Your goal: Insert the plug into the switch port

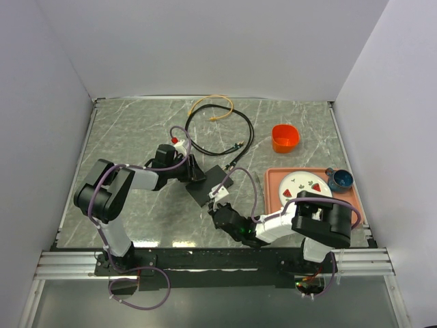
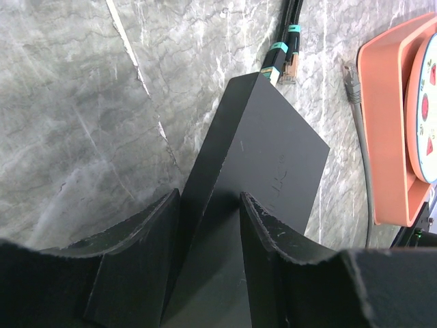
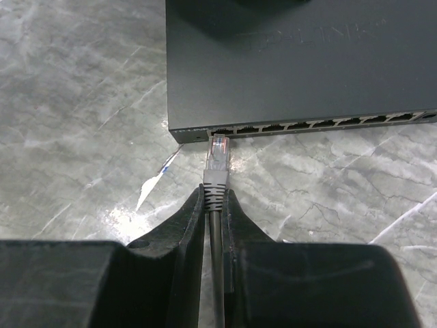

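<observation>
The switch (image 1: 207, 184) is a flat black box on the marble table, with its row of ports (image 3: 307, 125) facing my right arm. My left gripper (image 2: 209, 198) is part open at the switch (image 2: 266, 150), one finger on each side of its far edge. My right gripper (image 3: 214, 195) is shut on the grey cable just behind the plug (image 3: 218, 156). The clear plug tip sits at the mouth of the port at the left end of the row on the switch (image 3: 300, 61). I cannot tell whether it is inside. In the top view my right gripper (image 1: 220, 205) is just in front of the switch.
An orange tray (image 1: 273, 198) with a white plate and a blue cup (image 1: 340, 180) lies at the right. An orange bowl (image 1: 285, 137) stands behind it. Black cable (image 1: 218, 154) and yellow cable (image 1: 212, 101) loop at the back. Teal-banded plugs (image 2: 283, 58) and a loose grey plug (image 2: 350, 74) lie beyond the switch.
</observation>
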